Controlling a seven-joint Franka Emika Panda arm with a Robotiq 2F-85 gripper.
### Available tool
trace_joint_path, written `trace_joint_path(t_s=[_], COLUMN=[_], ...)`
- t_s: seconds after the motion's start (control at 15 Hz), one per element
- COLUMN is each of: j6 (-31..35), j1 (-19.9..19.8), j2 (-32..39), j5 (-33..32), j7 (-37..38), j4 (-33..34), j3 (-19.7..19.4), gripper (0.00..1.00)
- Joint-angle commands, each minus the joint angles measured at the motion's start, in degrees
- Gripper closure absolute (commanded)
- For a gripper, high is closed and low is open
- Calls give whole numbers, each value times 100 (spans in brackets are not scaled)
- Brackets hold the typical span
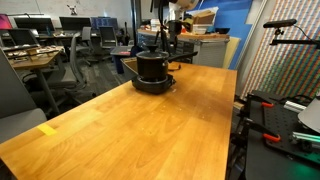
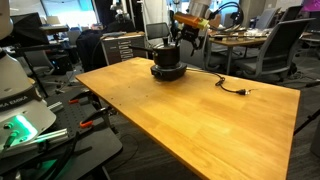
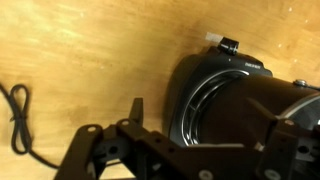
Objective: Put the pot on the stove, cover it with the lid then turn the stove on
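Wooden surface (image 1: 150,135), long, pale grain, with an office room of desks and chairs behind it

Stove (image 1: 153,87): low, black and round, toward the far end of the surface. It shows in both exterior views, again at (image 2: 168,73)

Pot (image 1: 151,66): upright on top of the stove, centred, and a little narrower than the burner body. The same stack shows from the opposite side (image 2: 168,57)

Lid: the pot's top is too dark and small in the exterior views to tell whether it is covered. In the wrist view a bright ring runs round the top of the dark round body (image 3: 215,100); I cannot tell whether that is the lid's rim

Small black knob (image 3: 229,45) at the edge of the stove housing in the wrist view

Claw (image 2: 184,42): hangs from the arm just above the pot and slightly to one side of it, not touching it. In the wrist view the claw (image 3: 200,118) has its fingers (image 3: 135,108) spread fully apart with nothing clamped between them

Power cable (image 2: 225,84): runs from the stove across the bare wood and ends in a plug lying loose on the surface. A loop of the same cable shows at the wrist view's edge (image 3: 15,115)

Yellow tape mark (image 1: 47,129) on the near part of the surface, well apart from the stove
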Motion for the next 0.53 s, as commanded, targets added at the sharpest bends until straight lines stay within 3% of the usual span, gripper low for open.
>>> trace_joint_path(t_s=[0.0,0.07,0.47], j6=[-420,-139,-500], j1=[-125,-36,-240], j2=[448,318,807], j5=[235,42,279], j7=[251,143,-41], j4=[133,4,105], j3=[17,-4,120], gripper=[0,0,0])
